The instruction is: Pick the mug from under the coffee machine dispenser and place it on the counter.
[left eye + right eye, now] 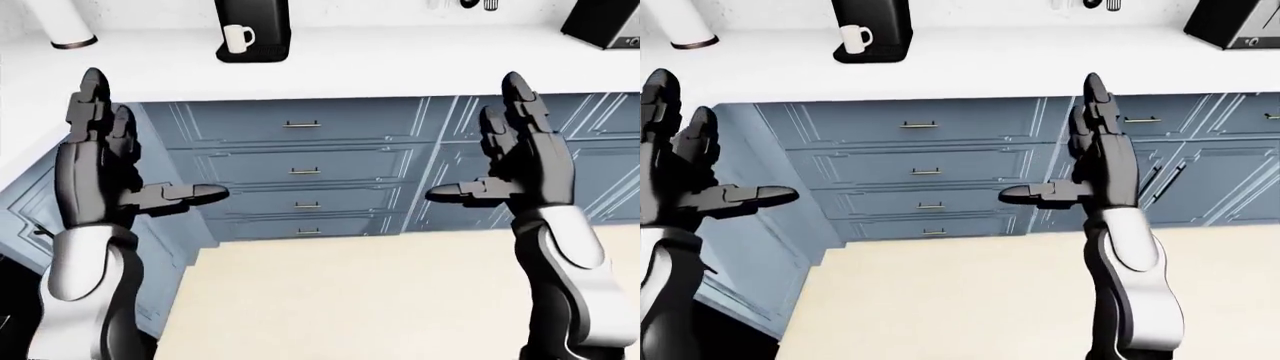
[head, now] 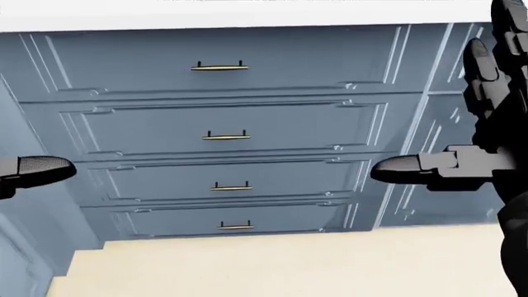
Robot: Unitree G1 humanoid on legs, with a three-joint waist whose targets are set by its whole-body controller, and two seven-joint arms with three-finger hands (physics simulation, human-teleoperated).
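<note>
A white mug [image 1: 237,38] stands under the black coffee machine [image 1: 253,26] on the white counter [image 1: 400,64], near the top of the left-eye view. Both black hands are raised in front of the drawers, far below and short of the mug. My left hand [image 1: 125,154] is open, fingers up and thumb pointing right. My right hand [image 1: 500,154] is open too, thumb pointing left. In the head view only the left thumb tip [image 2: 37,170] and the right hand [image 2: 462,136] show.
A stack of blue drawers [image 2: 223,136] with brass handles fills the counter's face, cabinet doors [image 1: 1210,180] to its right. A white cylinder [image 1: 58,22] stands on the counter at top left, a black appliance [image 1: 605,21] at top right. Beige floor [image 1: 360,300] lies below.
</note>
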